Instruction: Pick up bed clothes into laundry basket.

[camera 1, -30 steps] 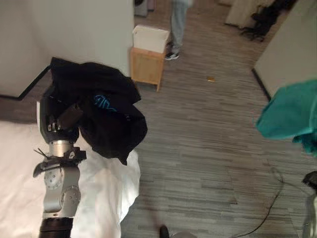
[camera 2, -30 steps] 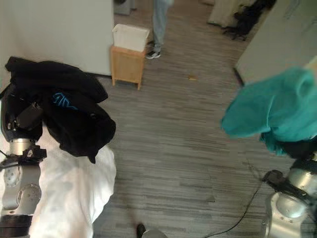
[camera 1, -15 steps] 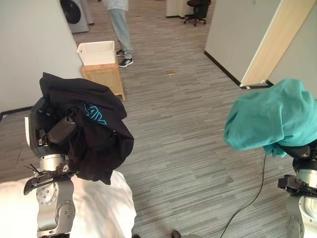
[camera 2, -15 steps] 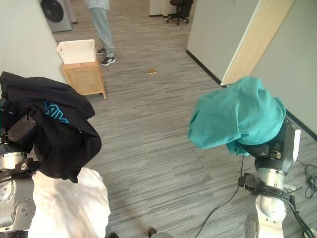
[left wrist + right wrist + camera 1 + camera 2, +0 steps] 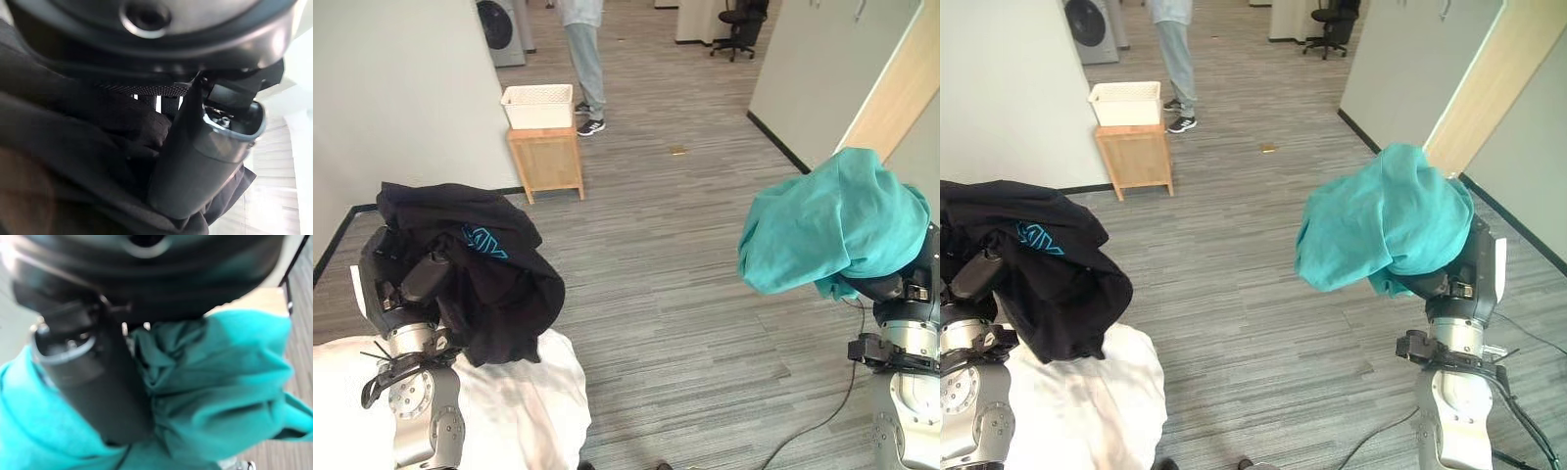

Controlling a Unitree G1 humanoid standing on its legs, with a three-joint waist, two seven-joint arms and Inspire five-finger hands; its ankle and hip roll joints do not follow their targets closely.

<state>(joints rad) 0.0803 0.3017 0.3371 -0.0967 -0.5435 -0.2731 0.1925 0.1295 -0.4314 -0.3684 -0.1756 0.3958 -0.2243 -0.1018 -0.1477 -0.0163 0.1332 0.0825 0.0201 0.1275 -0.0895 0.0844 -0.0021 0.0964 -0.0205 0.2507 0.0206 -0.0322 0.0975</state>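
In the left eye view our left hand (image 5: 406,284) carries the black garment (image 5: 484,284) and our right hand (image 5: 891,284) the teal garment (image 5: 827,230), both well short of the white laundry basket (image 5: 539,105) on its wooden stand (image 5: 545,160), a person (image 5: 582,49) just behind. In the left wrist view the thumb (image 5: 195,156) pins black cloth. In the right wrist view the thumb (image 5: 93,382) presses teal cloth. We should hold both firmly until over the basket.

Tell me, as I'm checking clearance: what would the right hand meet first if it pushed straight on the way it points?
Likely only the bunched teal cloth garment draped over the right hand. Beyond it the way looks free above the grey plank floor, though depth is unclear.
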